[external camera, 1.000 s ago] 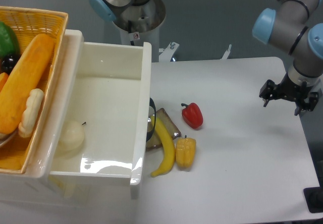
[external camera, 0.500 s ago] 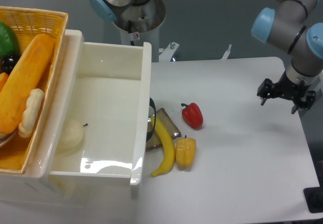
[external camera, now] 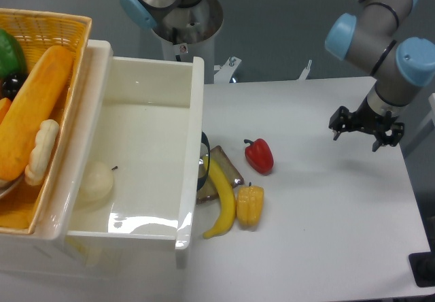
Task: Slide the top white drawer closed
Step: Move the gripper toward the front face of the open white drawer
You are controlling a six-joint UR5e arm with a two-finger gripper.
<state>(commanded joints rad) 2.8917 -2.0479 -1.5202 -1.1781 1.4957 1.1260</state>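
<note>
Currently: top white drawer (external camera: 143,156) pulled out at table's left edge | gripper (external camera: 356,133) well apart to its right, above the table (external camera: 326,207) | 2 fingers spread, grasping nothing | red pepper (external camera: 259,155) between drawer and gripper

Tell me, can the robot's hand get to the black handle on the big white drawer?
Probably yes. The gripper hangs over bare table, but the banana and peppers lie close by the handle of the top white drawer.
</note>
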